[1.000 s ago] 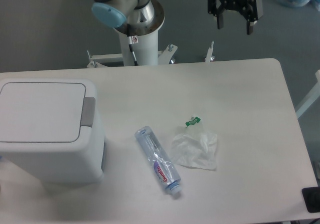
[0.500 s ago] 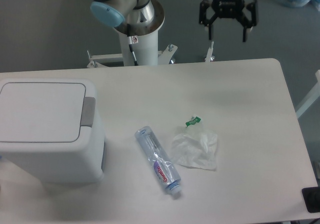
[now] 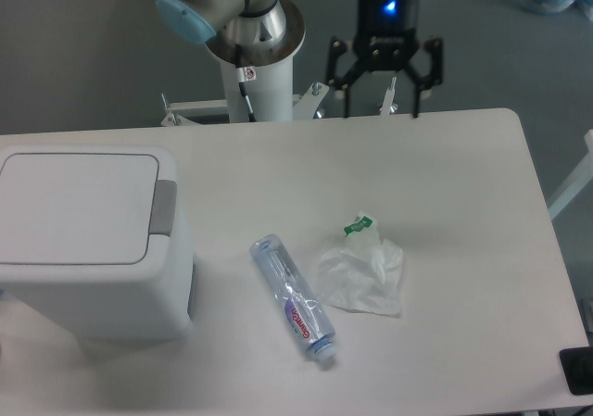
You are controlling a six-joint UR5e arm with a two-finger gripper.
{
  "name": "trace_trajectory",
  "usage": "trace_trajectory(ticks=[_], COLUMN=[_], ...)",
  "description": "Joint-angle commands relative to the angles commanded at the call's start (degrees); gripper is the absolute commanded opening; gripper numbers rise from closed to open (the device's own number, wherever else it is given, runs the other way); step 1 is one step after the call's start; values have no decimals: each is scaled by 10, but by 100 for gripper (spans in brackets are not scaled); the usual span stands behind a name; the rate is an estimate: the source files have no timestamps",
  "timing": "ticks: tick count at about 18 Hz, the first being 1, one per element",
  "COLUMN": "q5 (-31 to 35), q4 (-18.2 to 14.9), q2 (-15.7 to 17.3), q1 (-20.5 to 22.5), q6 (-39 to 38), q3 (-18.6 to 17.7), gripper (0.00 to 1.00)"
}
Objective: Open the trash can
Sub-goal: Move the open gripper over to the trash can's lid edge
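Fixed camera, single view. I see the trash can (image 3: 93, 240) at the left edge of the frame, standing on the white table (image 3: 463, 203); its flat lid (image 3: 79, 208) lies shut and level, and the grey push tab (image 3: 164, 207) sits on the lid's right side, facing the middle of the table. The gripper (image 3: 382, 110) hangs at the top centre of the frame, over the table's far edge, well apart from the can; I read its two fingers as spread wide with nothing between them, and a blue light glows on its body above. The arm's base column (image 3: 259, 73) stands behind the table, upper left of centre, with a light blue joint cap (image 3: 183, 13) at the top. In the middle of the table a clear plastic bottle (image 3: 293, 300) lies on its side, slanting down to the right, cap end towards the lower edge. Just to its right lies a crumpled clear plastic wrapper (image 3: 363, 275) with a small green piece (image 3: 358, 223) at its upper edge. A dark object shows at the lower right corner; I cannot tell what it is.
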Motion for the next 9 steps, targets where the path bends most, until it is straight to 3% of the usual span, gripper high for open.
trace_trajectory(ticks=[5, 9], q5=[-3, -2], q4=[1, 1], q2=[-30, -106], q1=[-68, -124], q6=[-66, -78], q3=[48, 120], gripper=[100, 100])
